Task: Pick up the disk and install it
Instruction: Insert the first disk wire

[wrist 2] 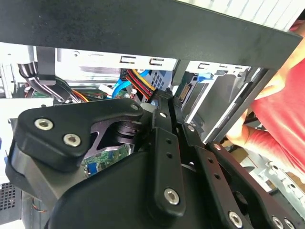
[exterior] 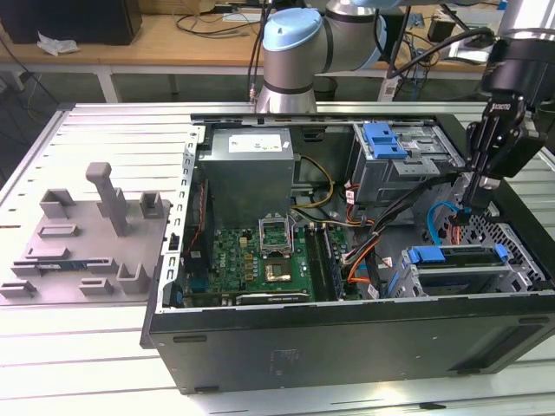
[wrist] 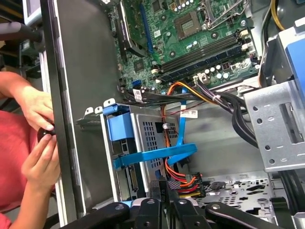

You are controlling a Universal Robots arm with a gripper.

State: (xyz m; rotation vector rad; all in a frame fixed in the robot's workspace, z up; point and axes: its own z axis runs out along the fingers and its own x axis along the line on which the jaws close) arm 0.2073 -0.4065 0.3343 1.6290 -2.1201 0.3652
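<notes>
Case: an open black metal computer case lies on its side on the slatted grey metal surface, with its inside facing up.
Disk: the flat silver disk, framed by its bright blue plastic carrier bracket, sits in the lower grey metal drive cage. That cage is in the case's near corner on the exterior view's right. The disk is apart from the fingers.
Gripper: the black gripper hangs inside the case and points down, just above and behind the lower grey metal drive cage.
Fingers: they are drawn close together. In the first wrist view their tips are just beside the connector of a red, yellow and black wire bundle; whether they pinch it I cannot tell.
Cable: a blue flat cable crosses the perforated side of the cage, near the fingers.
Upper cage: a second grey metal drive cage stands farther back, with a blue plastic latch on top.
Board: a green motherboard covers the middle of the case floor, with a silver power supply box behind it.
Arm: the grey robot arm with pale blue joint caps stands behind the case.
Fixture: a grey moulded fixture tray lies on the surface at the exterior view's left, beside the case.
Person: in the first wrist view, two hands of a person in a red sleeve hold a small dark object outside the case wall.
</notes>
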